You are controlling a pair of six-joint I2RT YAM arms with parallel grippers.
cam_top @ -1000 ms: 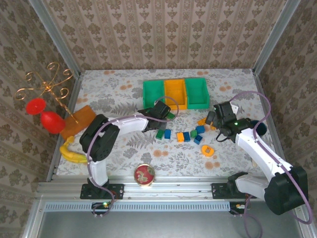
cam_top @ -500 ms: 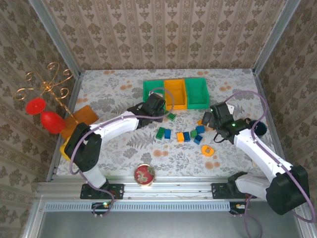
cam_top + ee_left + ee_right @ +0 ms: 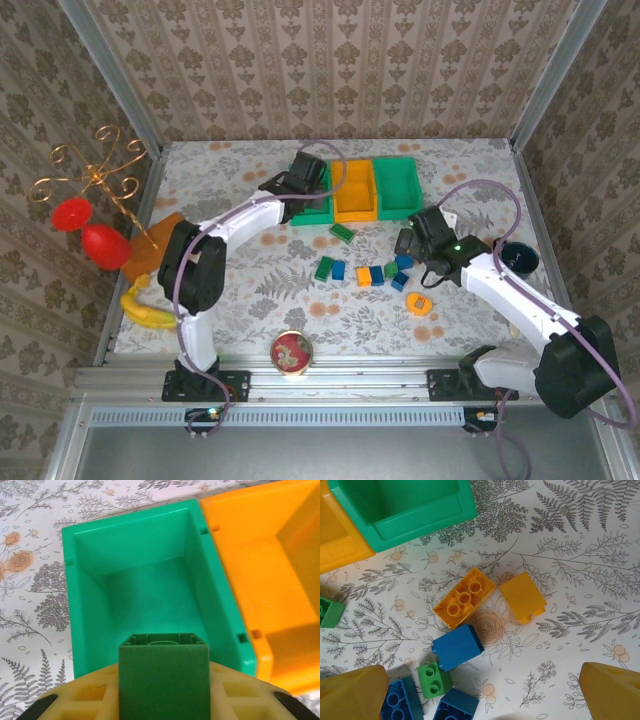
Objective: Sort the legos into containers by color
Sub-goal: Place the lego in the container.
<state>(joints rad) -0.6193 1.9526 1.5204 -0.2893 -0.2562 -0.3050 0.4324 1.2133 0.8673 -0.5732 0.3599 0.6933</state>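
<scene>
Left gripper first: it's clamped on 1 dark green brick, yellow pads pinching its flat sides, the hollow end facing forward. The left green bin opens right ahead at 12 o'clock in the wrist view. I can't tell whether the brick is already past the rim or just short of it. The orange bin sits at 3 o'clock, touching its neighbour, and the right green bin closes the row. My read: the drop into green is the step in hand.

Over to the right gripper: spread wide, carrying nothing, hanging above the loose pile. There's an upside-down orange-yellow brick, a second orange-yellow brick at its 3 o'clock, a blue brick at 6 o'clock, and a small green brick beside that. From above, 1 stray green brick lies apart at 11 o'clock of the pile.

Handling, as a judgement: these look light, rigid and slick, so they won't crush but could twist out of a corner pinch. Take them across 2 flat parallel sides, not the studs.
</scene>
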